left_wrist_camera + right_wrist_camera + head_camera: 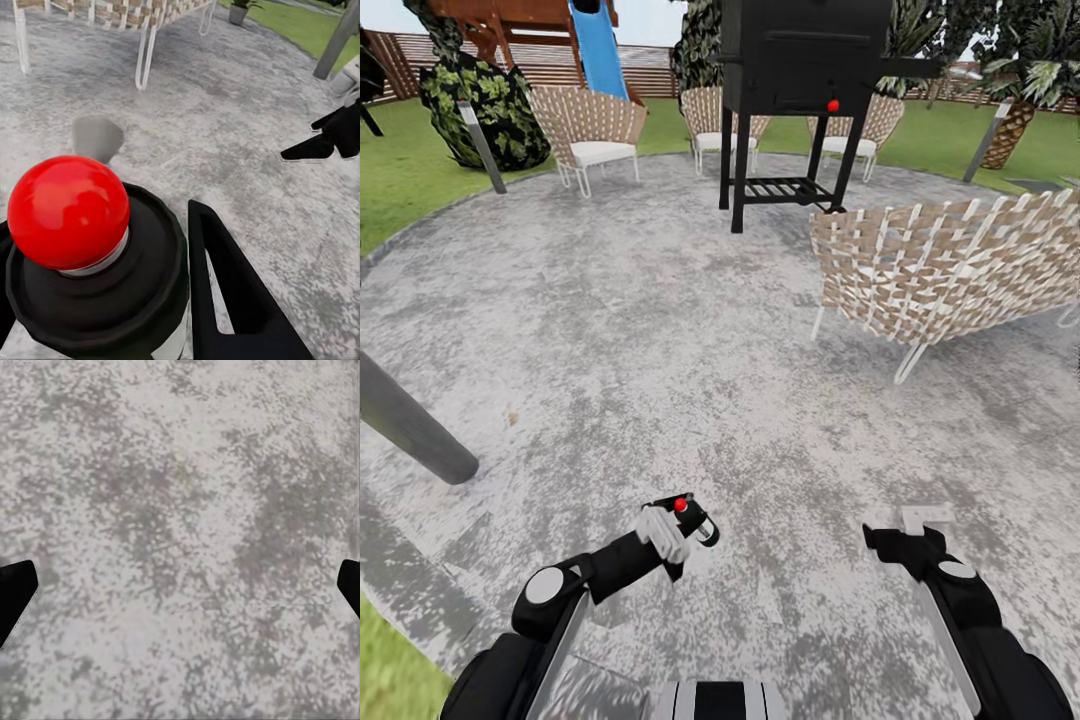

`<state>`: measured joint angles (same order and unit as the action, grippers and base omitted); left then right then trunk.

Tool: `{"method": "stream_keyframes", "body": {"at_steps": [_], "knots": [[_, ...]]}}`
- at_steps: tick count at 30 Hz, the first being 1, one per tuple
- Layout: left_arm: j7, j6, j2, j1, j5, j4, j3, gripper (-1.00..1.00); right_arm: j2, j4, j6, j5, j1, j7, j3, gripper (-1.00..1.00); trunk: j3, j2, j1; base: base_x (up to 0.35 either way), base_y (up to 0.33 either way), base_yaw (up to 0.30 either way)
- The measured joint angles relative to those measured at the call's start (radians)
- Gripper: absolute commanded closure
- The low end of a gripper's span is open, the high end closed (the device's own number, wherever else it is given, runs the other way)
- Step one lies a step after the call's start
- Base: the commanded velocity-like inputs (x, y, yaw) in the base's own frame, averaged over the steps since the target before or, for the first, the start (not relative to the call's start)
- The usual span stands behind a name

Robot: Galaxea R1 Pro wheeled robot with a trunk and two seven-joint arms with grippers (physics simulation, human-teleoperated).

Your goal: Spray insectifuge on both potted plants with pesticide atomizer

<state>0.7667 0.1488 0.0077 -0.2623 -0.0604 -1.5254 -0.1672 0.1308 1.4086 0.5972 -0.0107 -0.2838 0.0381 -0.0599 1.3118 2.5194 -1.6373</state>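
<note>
Mottled grey patio paving lay under both arms; the left gripper clamped the pesticide atomizer, while the right gripper hung empty, jaws apart.

Black grill on four legs at the far side of the paving, red knob on its front. Woven wicker seat nearest, at right, on thin white legs; three more wicker chairs farther back, ringed around the grill. Blue slide on a brown wooden frame by the fence. Grey bollard post leaning at the lawn edge; another grey post close at left.
</note>
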Motion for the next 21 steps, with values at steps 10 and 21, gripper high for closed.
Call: {"method": "stream_keyframes", "body": {"at_steps": [10,21], "knots": [[-0.068,0.035,-0.042,-0.012,0.101,0.137,0.005,1.00,0.004,0.003,0.071,-0.008,0.000,-0.025,0.001,-1.00,-0.039,-0.002,0.005,0.000,0.000,0.000],[-0.071,0.033,-0.040,-0.012,0.125,0.137,0.003,1.00,0.000,0.004,0.080,-0.009,0.000,-0.056,0.000,-1.00,-0.081,-0.005,0.009,0.000,0.000,0.000]]}}
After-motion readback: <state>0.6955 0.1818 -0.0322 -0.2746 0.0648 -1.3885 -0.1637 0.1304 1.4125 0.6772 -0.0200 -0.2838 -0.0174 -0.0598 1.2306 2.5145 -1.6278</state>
